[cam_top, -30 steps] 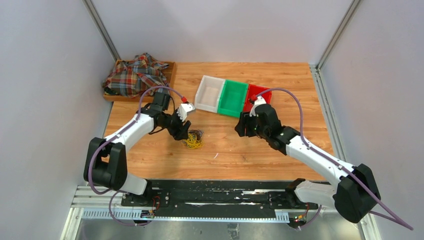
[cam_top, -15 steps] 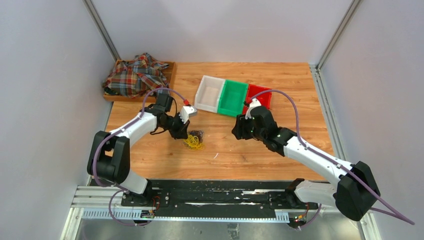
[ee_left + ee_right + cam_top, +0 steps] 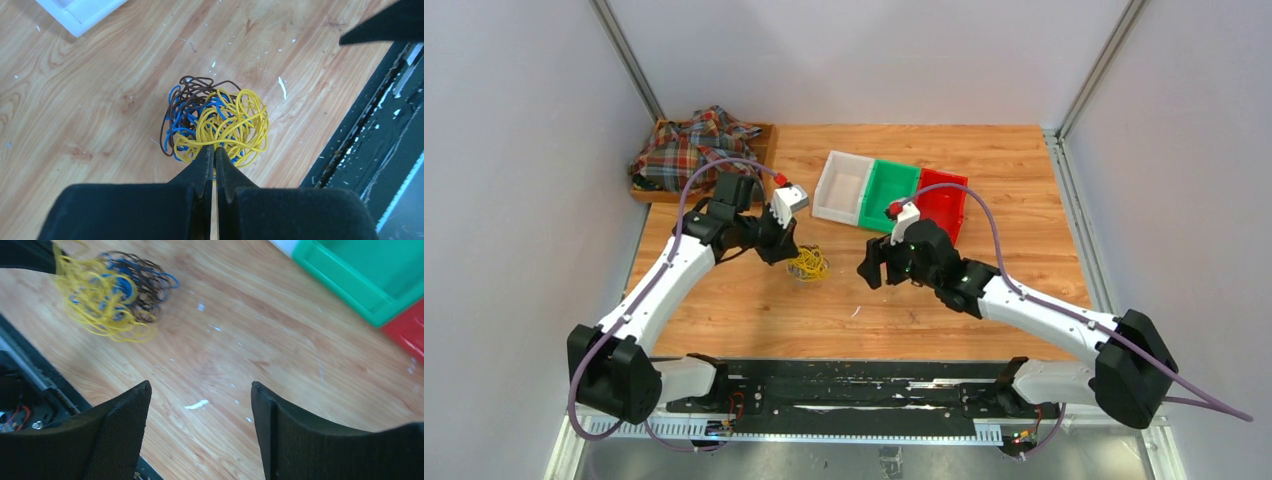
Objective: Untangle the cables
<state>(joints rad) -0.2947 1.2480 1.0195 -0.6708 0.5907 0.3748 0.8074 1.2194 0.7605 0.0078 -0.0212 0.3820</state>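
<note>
The cables [image 3: 215, 127] make one roundish ball of yellow, blue and dark loops with no clear long axis, sitting over the bare wood of the counter [image 3: 984, 160] left of centre, in front of the white bin [image 3: 842, 187]. Whether the ball rests on the wood or hangs just clear of it I cannot tell. Its yellow side faces the left arm [image 3: 674, 270], whose jaws are pressed together on a yellow strand at the ball's near edge. The dark and blue loops bulge out on the far, free side. The right arm [image 3: 1024, 305] is the farther one. Its jaws stand spread and empty over bare counter, apart from the bundle, which lies off to their left (up in the left corner of the right wrist view). Any pull-apart probably turns on the right jaws crossing leftward to that free dark-and-blue side.
</note>
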